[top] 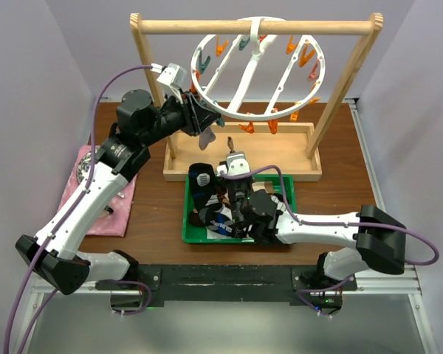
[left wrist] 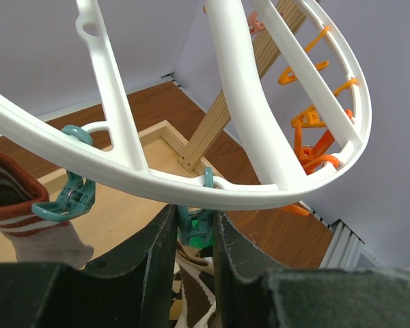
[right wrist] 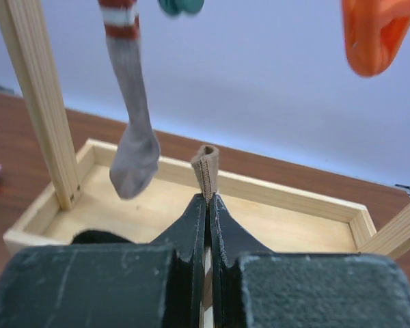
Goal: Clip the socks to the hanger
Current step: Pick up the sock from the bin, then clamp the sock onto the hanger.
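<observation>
From above: the left gripper (top: 194,118) is up at the near-left rim of the hanger (top: 249,74). The right gripper (top: 237,164) rises over the green tray (top: 289,193), a brown sock (top: 236,153) poking from its tip.

Left wrist view: fingers (left wrist: 154,260) partly closed, pinching a teal peg (left wrist: 195,229) under the rim. Brown patterned fabric shows below; I can't tell if it touches. A grey sock (left wrist: 48,249) hangs from the neighbouring peg.

Right wrist view: jaws pinched tight on the brown sock's folded edge, which points straight up. Its length presumably runs down behind the fingers, hidden.

This looks like the feeding step. Next, that edge needs lifting into the peg's mouth before the left gripper lets go.
</observation>
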`<action>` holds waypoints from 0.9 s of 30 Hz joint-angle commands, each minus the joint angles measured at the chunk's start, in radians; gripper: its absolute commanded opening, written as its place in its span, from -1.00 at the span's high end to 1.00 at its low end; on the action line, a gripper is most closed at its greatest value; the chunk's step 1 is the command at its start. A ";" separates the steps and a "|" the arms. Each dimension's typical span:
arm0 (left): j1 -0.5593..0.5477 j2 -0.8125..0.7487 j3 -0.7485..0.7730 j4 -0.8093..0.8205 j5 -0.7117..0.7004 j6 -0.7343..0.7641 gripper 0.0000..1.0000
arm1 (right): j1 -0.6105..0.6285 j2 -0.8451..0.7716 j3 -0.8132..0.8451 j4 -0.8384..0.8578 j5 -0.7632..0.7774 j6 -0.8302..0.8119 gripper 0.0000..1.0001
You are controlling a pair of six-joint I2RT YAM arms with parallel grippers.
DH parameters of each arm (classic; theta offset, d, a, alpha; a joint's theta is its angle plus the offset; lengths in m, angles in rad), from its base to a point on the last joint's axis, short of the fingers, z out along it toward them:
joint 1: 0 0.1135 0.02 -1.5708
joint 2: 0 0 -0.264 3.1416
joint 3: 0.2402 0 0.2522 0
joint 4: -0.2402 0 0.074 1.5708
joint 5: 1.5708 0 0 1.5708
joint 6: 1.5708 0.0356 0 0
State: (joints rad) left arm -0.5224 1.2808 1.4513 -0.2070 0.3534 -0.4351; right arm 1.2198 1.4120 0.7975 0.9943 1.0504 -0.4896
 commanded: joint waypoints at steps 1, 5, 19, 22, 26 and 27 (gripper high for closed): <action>-0.027 0.012 0.066 -0.011 -0.066 -0.019 1.00 | -0.034 -0.013 0.065 0.276 -0.013 -0.028 1.00; -0.045 0.022 0.087 -0.012 -0.080 -0.021 1.00 | -0.077 -0.080 0.074 0.106 -0.148 0.170 1.00; -0.074 0.057 0.130 -0.032 -0.140 -0.045 1.00 | -0.089 -0.104 0.091 -0.042 -0.231 0.223 1.00; -0.076 0.060 0.138 -0.034 -0.142 -0.045 1.00 | -0.089 -0.100 0.103 -0.043 -0.237 0.212 1.00; -0.079 0.060 0.135 -0.038 -0.145 -0.044 1.00 | -0.089 -0.096 0.115 -0.046 -0.248 0.195 1.00; -0.079 0.060 0.133 -0.040 -0.146 -0.044 1.00 | -0.089 -0.094 0.120 -0.052 -0.248 0.192 1.00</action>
State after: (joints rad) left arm -0.5949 1.3445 1.5341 -0.3004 0.2283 -0.4610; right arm 1.1313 1.3224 0.8555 0.9226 0.8185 -0.2882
